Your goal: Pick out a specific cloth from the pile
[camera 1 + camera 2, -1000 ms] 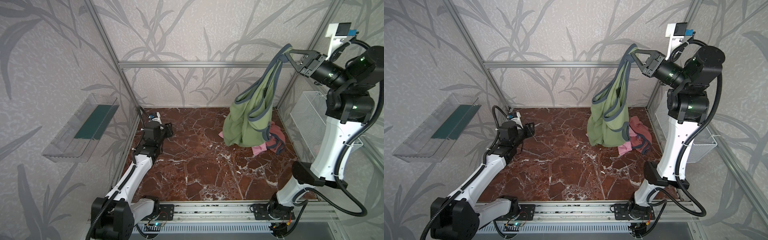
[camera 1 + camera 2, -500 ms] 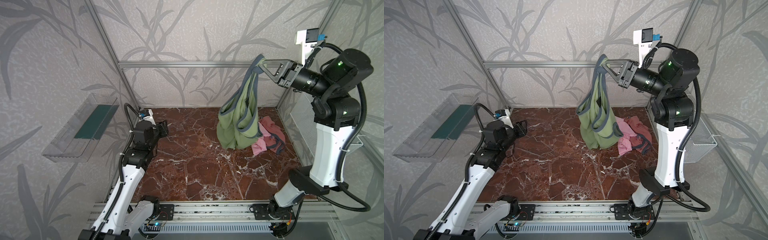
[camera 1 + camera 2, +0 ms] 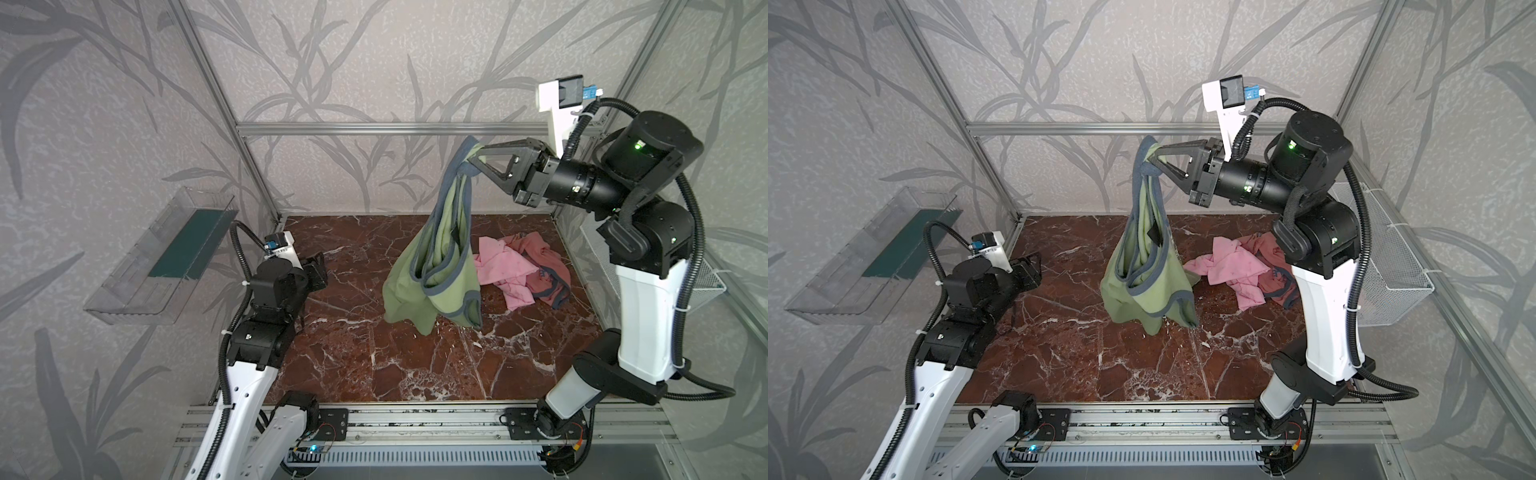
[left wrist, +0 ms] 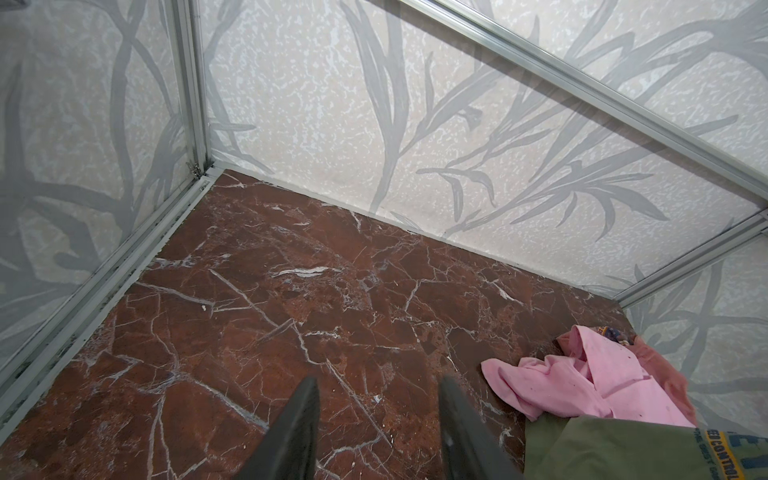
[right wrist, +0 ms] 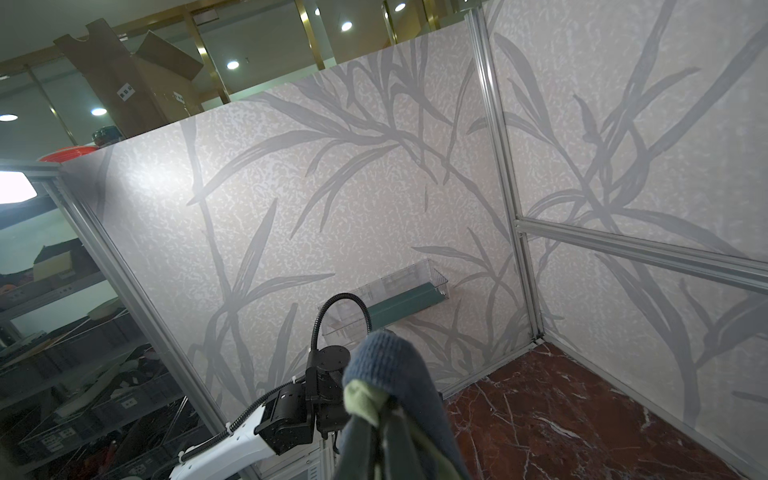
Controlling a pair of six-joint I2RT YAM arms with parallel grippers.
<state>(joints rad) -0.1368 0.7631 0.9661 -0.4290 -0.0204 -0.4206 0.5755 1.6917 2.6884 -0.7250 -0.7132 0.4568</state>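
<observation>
Both top views: the right pincer [image 3: 473, 160], closed on the navy trim of the cloth [image 3: 432, 270], holds it hanging low over the counter [image 3: 374, 357], just beside the pile [image 3: 507, 270] of pink and salmon-red garments. Left wrist view alone: yellow-blue lettering on the cloth's lower edge, and the left pincer [image 4: 376, 386] partly open and empty. Right wrist view: bunched trim hides the fingertips.

Olive-green navy-trimmed cloth [image 3: 405, 295], pink garment [image 3: 498, 266], white-veined maroon floor [image 3: 353, 353]
</observation>
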